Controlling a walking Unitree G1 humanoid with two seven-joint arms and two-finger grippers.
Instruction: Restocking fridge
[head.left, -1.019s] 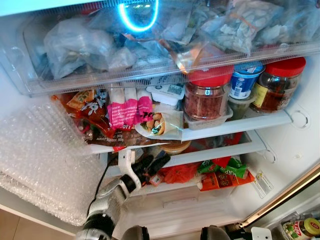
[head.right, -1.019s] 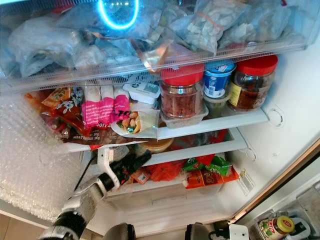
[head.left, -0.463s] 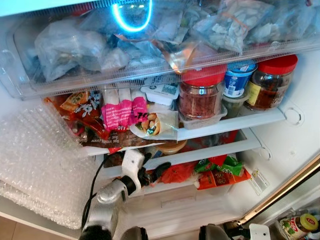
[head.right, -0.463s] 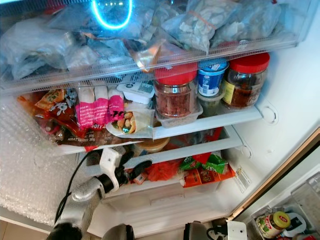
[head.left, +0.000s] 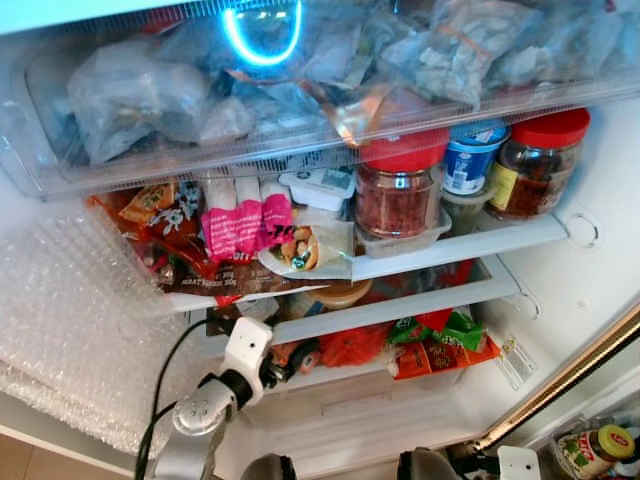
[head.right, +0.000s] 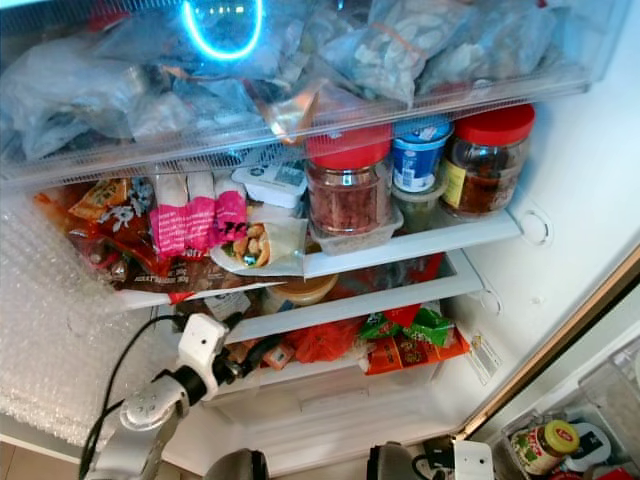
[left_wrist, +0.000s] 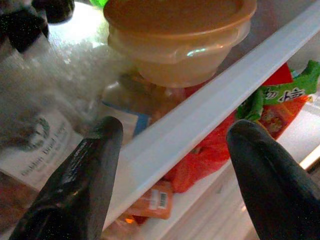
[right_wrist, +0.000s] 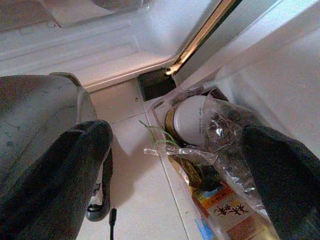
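The fridge stands open before me. My left gripper (head.left: 295, 358) is open at the front of the lower shelf, its fingers (left_wrist: 85, 170) straddling the white shelf rail (left_wrist: 210, 105) with nothing held. Just behind the rail sits a tan lidded tub (left_wrist: 177, 35), with a labelled packet (left_wrist: 35, 150) beside it. Under the shelf lie a red bag (head.left: 358, 345) and green and orange snack packets (head.left: 445, 345). My right gripper (right_wrist: 180, 135) hangs open and low, over the floor tiles and a door bin holding a white-lidded jar (right_wrist: 192, 117).
The middle shelf holds two red-lidded jars (head.left: 403, 185), a blue yogurt tub (head.left: 470, 157), pink packages (head.left: 240, 220) and a wrapped sandwich (head.left: 305, 250). A clear drawer (head.left: 40, 150) of bagged food is on top. Bubble wrap (head.left: 70, 320) covers the left. A yellow-lidded jar (head.left: 605, 445) stands at the lower right.
My left arm has drawn back and to the left, so the gripper sits at the shelf's front. The camera has shifted slightly.
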